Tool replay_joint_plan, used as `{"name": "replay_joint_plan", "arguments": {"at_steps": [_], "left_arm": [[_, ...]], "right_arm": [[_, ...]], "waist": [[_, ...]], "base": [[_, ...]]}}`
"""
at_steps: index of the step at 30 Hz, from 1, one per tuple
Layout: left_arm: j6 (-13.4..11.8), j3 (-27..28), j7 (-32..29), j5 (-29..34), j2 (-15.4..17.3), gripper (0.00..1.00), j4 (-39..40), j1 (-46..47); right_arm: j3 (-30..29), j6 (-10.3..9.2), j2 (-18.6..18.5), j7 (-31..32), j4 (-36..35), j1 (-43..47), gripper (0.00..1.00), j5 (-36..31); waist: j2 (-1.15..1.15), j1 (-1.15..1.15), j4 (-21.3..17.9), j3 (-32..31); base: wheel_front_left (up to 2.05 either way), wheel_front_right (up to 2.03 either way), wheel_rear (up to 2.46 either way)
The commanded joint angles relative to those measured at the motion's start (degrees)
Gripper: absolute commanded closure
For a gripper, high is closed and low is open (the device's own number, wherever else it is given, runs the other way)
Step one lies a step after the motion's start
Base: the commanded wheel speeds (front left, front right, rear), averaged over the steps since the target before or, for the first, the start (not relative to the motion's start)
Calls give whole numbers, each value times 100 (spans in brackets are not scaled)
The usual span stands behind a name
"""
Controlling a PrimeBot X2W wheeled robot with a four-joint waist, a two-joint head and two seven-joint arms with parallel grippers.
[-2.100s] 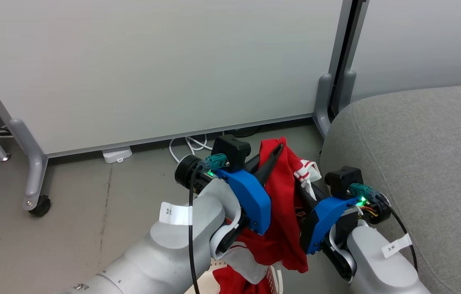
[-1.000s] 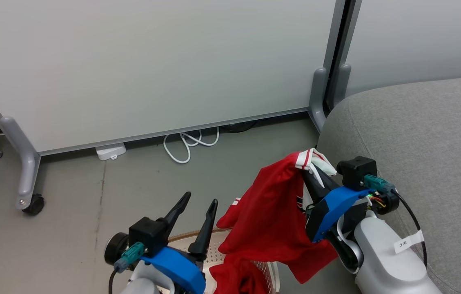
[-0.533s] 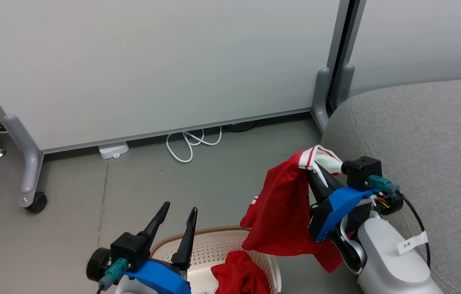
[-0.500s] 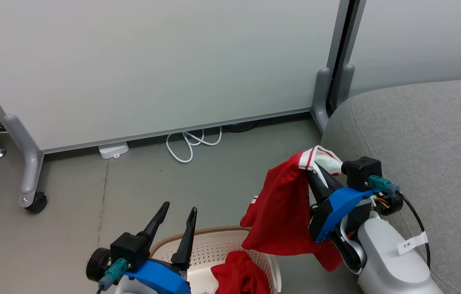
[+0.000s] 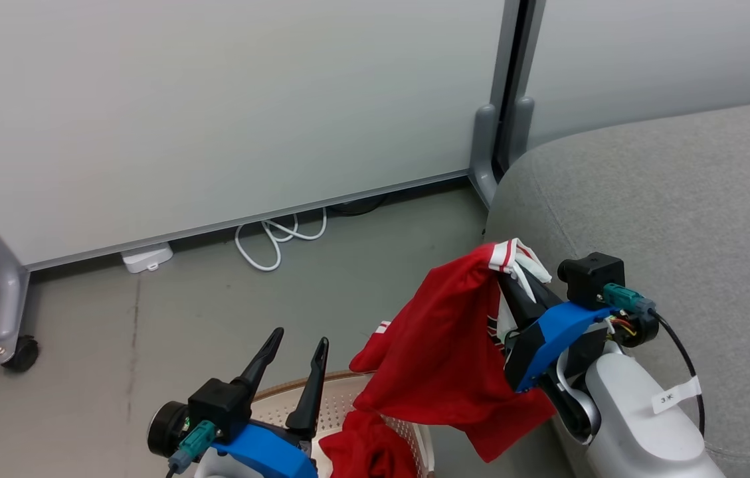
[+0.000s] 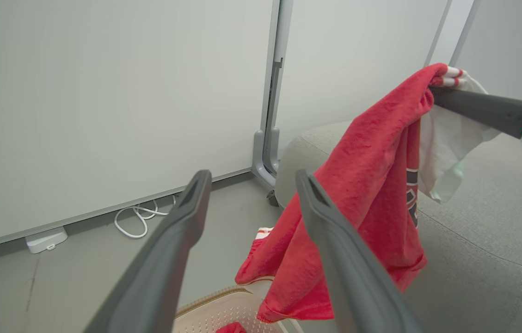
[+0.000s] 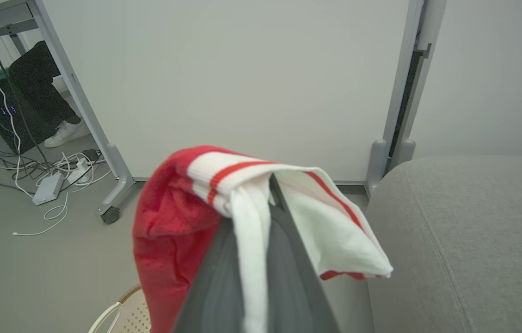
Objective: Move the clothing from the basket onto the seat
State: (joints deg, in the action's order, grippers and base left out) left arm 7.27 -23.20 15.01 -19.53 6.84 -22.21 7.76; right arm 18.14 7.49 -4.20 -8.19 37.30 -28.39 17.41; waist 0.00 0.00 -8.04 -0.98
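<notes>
My right gripper (image 5: 507, 269) is shut on the red garment with white striped trim (image 5: 444, 352), which hangs in the air beside the grey sofa (image 5: 667, 199); its collar drapes over the fingers (image 7: 261, 259). That garment (image 6: 371, 185) also shows in the left wrist view, held by the other arm's dark finger. The plain red garment (image 5: 365, 448) lies in the cream perforated basket (image 5: 341, 401) at the bottom edge. My left gripper (image 5: 298, 345) stands open above the basket's left part, holding nothing (image 6: 251, 185).
A pale partition wall (image 5: 215, 99) on grey caster legs (image 5: 6, 312) stands behind. A white cable (image 5: 275, 239) and a white power adapter (image 5: 145, 257) lie on the grey floor at its foot. A person's shoes (image 7: 64, 134) show beyond the partition, among cables.
My left gripper let go of the striped garment and dropped back over the basket, now open. The right gripper still holds the garment, close to the sofa. The camera has turned right.
</notes>
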Motion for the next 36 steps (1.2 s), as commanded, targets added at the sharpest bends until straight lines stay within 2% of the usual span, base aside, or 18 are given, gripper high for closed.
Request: {"name": "replay_joint_plan", "arguments": {"at_steps": [1, 12, 17, 27, 36], "left_arm": [[22, -12, 25, 35, -9, 0, 33, 37], [24, -194, 25, -44, 28, 0, 174, 193], [24, -241, 25, -46, 62, 0, 170, 261], [25, -297, 25, -47, 77, 0, 157, 413], [25, -394, 25, -65, 106, 0, 160, 515]], "right_arm": [[-3, 1, -48, -5, -50, 57, 100, 57], [-136, 1, -155, 78, -393, 120, 100, 1], [-264, 1, -165, 85, -497, 211, 100, -14], [-445, 1, -157, 133, -709, 392, 100, -102], [-699, 1, -92, 190, -841, 272, 100, -48]], "waist": [[0, 0, -130, 20], [0, 0, -1054, 189], [0, 0, -1341, 279], [0, 0, -1577, 383], [0, 0, -1513, 479]], "base": [[0, 0, 0], [0, 0, 0], [0, 0, 0], [0, 0, 0], [0, 0, 0]]}}
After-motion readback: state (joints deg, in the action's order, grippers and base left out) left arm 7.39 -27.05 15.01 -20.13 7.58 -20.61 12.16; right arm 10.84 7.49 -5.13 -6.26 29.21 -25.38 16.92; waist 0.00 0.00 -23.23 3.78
